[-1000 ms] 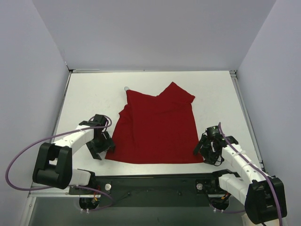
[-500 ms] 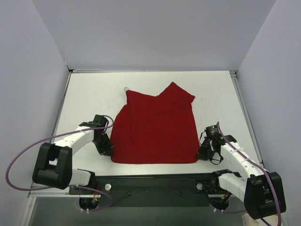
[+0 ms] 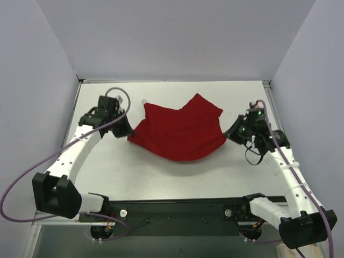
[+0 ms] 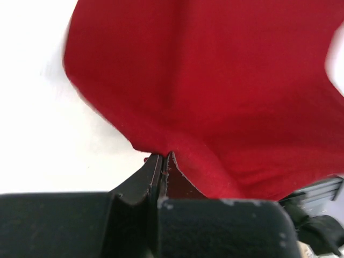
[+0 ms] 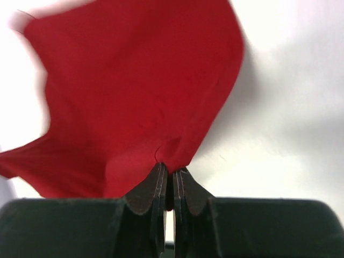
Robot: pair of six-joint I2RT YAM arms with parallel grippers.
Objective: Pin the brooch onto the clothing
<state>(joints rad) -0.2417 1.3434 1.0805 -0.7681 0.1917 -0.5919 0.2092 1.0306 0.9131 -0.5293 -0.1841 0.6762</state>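
The plain dark red T-shirt [image 3: 180, 137] sags in a curve, corners raised.

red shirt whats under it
White table shows below the shirt's raised near edge. Whatever lies beneath its far part is covered.

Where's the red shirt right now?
In the top view, the red T-shirt spans the middle of the table, pinched between the left gripper and the right gripper.

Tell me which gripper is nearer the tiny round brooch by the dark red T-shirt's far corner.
Left. The left gripper, shut on the T-shirt's left edge, sits near-left of the brooch; the right gripper grips the opposite edge, far across.
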